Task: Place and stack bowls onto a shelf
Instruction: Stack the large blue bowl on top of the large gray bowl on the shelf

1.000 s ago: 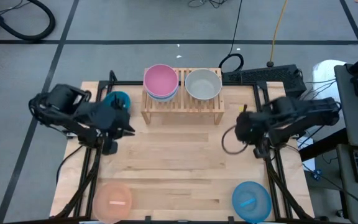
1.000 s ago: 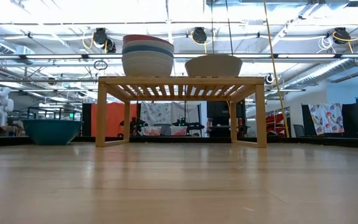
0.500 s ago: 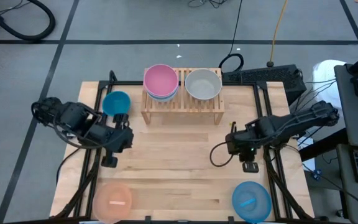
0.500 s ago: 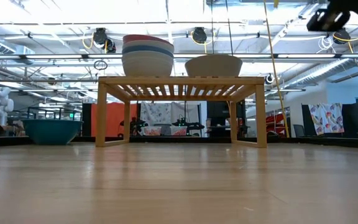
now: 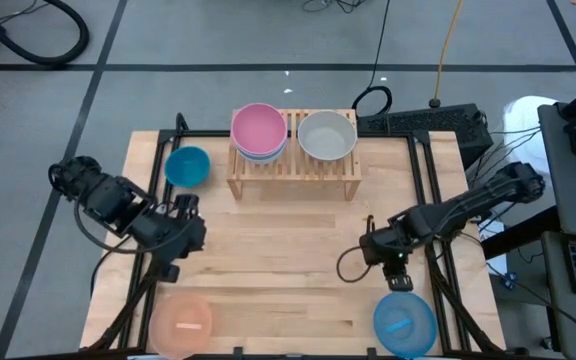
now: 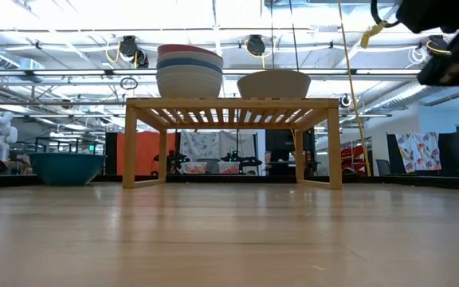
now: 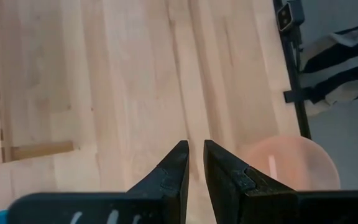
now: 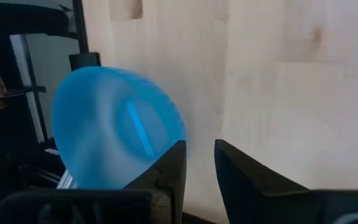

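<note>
Both arms had swung away from the shelf (image 5: 294,165) toward the worktop's near edge. The right tool (image 5: 396,272), fingers nearly closed and empty, hovered by the blue bowl (image 5: 404,322); the left tool (image 5: 173,262), likewise, neared the peach bowl (image 5: 181,322). Next pickups looked imminent.

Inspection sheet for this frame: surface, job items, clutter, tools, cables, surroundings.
Surface: wooden table, middle bare.
Job items: shelf holds a pink-topped stack and a grey bowl. On the table: teal bowl, peach bowl, blue bowl.
Clutter: nothing seen.
Tools: left tool over the table, peach bowl ahead, fingers nearly together, empty. Right tool near the blue bowl, narrow gap, empty.
Cables: black loop on the floor behind the shelf; a cable loops off the right arm.
Surroundings: grey floor, keyboard.
</note>
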Motion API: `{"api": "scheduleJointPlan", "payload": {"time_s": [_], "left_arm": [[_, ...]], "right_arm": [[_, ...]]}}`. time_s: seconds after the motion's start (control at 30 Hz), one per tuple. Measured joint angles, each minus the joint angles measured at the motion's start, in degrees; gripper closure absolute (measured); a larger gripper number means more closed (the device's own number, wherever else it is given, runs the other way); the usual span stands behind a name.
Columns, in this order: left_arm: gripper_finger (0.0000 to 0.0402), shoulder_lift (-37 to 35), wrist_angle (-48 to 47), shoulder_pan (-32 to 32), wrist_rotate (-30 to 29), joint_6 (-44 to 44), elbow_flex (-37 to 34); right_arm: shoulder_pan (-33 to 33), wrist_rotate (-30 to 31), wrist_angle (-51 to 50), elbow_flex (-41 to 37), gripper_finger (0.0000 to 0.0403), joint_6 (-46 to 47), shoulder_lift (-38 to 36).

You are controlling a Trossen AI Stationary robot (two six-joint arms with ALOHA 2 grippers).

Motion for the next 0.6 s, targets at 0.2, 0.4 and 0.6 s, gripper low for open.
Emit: {"api": "scheduleJointPlan", "payload": {"time_s": [0.2, 0.4, 0.6], "left_arm": [[0.0346, 0.00, 0.00, -1.45, -0.06, -1.66, 0.02], [0.0346, 0.00, 0.00, -1.89, -0.10, -1.80, 0.02], [0.0346, 0.00, 0.00, -1.89, -0.12, -1.86, 0.02]], "right_arm": [[4.30, 0.05, 5.71, -3.36, 0.0324, 1.60, 0.00], [7.83, 0.66, 6.59, -6.13, 0.0325, 3.86, 0.00], [9.77, 0.71, 11.66, -8.35, 0.0325, 6.48, 0.00]]}}
